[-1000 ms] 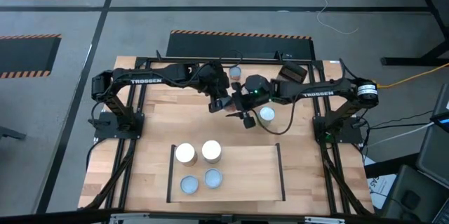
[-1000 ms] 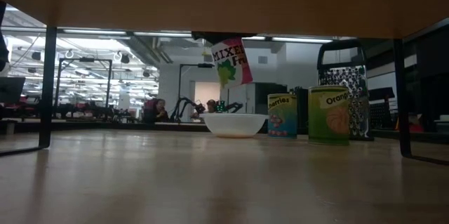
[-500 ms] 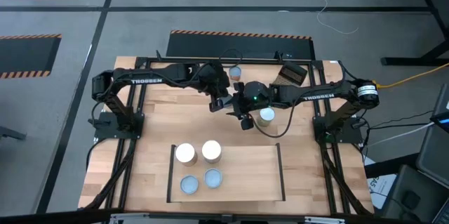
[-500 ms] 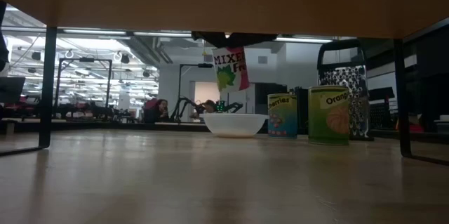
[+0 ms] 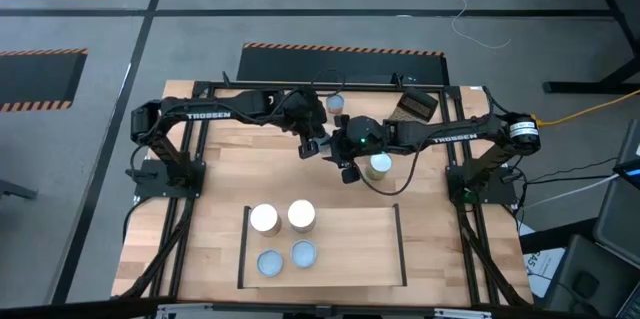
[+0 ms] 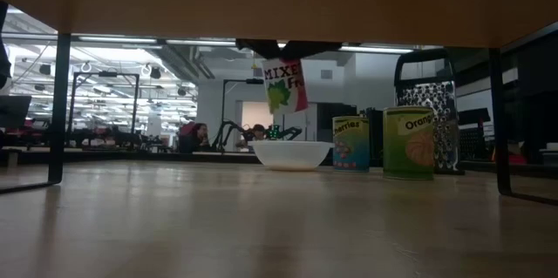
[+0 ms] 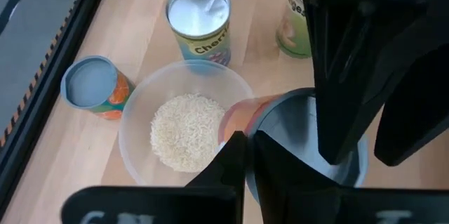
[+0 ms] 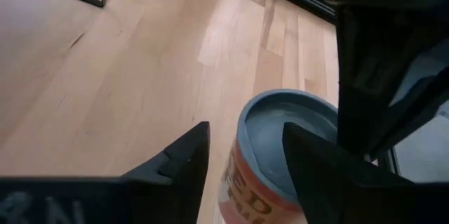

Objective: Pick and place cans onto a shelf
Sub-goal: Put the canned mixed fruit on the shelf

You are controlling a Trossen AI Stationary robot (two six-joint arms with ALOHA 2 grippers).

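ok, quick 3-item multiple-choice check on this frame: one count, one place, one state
1. How many cans stand on the shelf?
A. two
B. four
C. six

2. Where is the mixed fruit can?
A. on the shelf
B. lying in the bowl
C. in the air above the table, between the right pincer's fingers

3. How is the left pincer?
A. shut on the rim of the mixed fruit can
B. wide open
C. shut on the cherries can

Answers:
1 B: the high view shows two white tops and two pale-blue tops on the board.
2 C: the low view shows a clear gap under the can, and the right wrist view shows a finger on each side of it.
3 A: the left wrist view shows its fingers together with the mixed fruit can's rim between them.
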